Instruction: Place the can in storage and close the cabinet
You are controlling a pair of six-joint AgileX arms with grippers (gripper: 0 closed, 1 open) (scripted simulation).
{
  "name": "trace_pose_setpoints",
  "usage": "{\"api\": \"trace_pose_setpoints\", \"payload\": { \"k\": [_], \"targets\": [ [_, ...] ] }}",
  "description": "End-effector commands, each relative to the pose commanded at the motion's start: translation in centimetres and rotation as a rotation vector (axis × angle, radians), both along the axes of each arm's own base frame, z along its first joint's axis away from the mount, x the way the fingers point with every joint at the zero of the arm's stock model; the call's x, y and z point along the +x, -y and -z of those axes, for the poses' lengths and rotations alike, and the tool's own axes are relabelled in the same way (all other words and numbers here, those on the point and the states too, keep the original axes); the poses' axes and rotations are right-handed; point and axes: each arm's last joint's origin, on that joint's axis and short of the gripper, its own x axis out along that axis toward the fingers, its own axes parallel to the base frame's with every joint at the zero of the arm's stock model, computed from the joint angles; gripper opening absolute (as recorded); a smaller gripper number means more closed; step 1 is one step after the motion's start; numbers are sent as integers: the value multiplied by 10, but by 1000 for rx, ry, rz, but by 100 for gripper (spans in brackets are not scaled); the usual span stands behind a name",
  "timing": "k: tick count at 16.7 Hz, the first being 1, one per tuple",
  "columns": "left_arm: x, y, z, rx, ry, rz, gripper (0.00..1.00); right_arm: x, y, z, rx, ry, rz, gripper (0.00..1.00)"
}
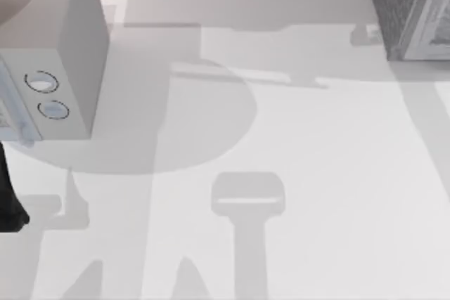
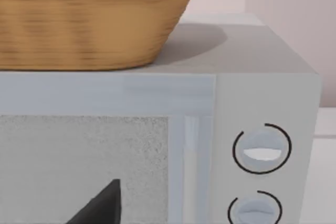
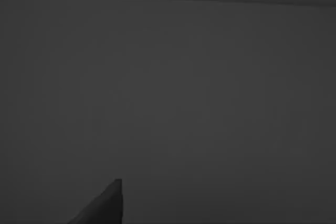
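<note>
Microwave (image 1: 70,54) at table's (image 1: 295,173) left edge, cut off; basket (image 2: 89,19) on top. Left arm (image 1: 8,194) beside it — claw state undeterminable. Right wrist view dark. Cabinet (image 1: 415,12) far right, cropped.

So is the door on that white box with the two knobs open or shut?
Shut. In the left wrist view the white box's door lies flush with the panel holding the knobs, with no gap showing.

Our left arm (image 1: 8,194) appears as a black, matte, angular segment. Our left wrist view shows one dark, matte, wedge-shaped fingertip (image 2: 102,205). The right wrist view is dark.
</note>
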Motion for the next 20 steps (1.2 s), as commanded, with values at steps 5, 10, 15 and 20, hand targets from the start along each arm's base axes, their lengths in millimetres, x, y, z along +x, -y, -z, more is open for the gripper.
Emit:
{"api": "trace_pose_setpoints", "payload": {
  "k": [5,10,15,20],
  "targets": [
    [0,0,0,0,0,0,100,-85,12,75,-19,-3,-3,100],
    [0,0,0,0,0,0,100,-133,20,205,-12,-68,12,100],
    [0,0,0,0,0,0,100,-146,24,332,14,-154,38,100],
    [0,0,0,0,0,0,100,-146,26,400,38,-191,58,100]
  ]
}}
